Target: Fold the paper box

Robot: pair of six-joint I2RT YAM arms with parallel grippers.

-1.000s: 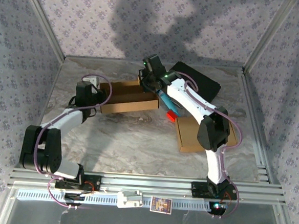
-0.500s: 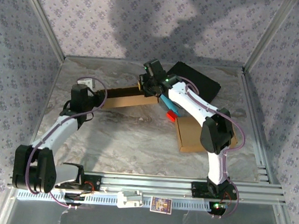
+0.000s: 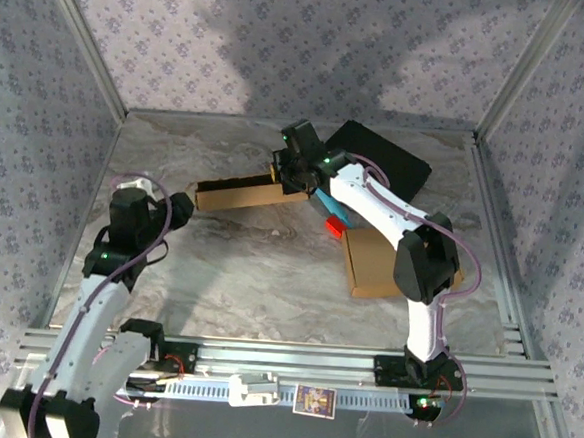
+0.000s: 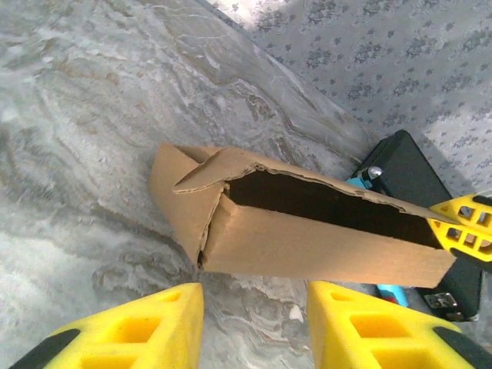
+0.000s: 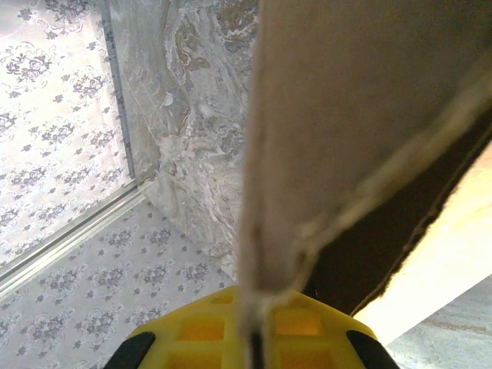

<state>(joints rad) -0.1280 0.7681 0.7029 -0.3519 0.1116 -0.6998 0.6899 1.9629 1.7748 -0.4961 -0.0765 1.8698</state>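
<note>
Top external: paper box (image 3: 236,192) near table (image 3: 258,277) far edge | right end effector (image 3: 293,171) clamped on its right end | left end effector (image 3: 179,211) apart, empty | advise: tuck left flap squarely, right bracing.

White arms (image 3: 374,200), purple cables (image 3: 129,178), yellow fingers (image 4: 146,327)

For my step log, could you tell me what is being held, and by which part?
The right gripper pinches the paper box by its right-end wall; the left gripper, open, holds nothing.
</note>
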